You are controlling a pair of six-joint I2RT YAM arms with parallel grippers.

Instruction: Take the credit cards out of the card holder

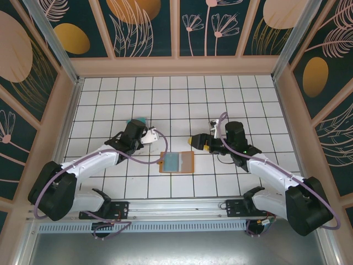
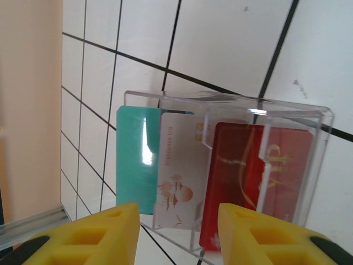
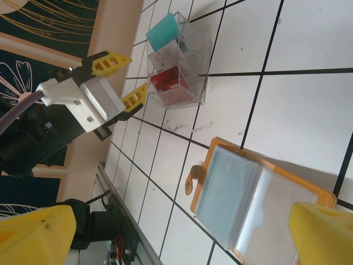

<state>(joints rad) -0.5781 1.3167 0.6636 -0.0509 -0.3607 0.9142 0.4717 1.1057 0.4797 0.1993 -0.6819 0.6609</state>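
Lying open and flat on the white tiled table (image 1: 248,99), the orange-tan leather-like card holder (image 1: 177,163) is turning its grey-clear plastic sleeves (image 3: 276,204) upward, and a teal-tinted face is showing through one of them. The right gripper (image 1: 198,143) is hovering near the holder's far right corner, its yellow fingers (image 3: 38,232) standing wide apart and gripping nothing. In the right wrist view the holder is lying on the table between them. The left gripper (image 2: 177,221) is hanging beyond the holder's far left side, well apart from it, with its jaws likewise spread and empty. Just ahead of those jaws, farther still from the holder, a clear plastic box (image 2: 309,127) is holding a teal credit card (image 2: 135,160), a pale-faced credit card (image 2: 179,176) and red credit cards (image 2: 237,182), all standing upright side by side.
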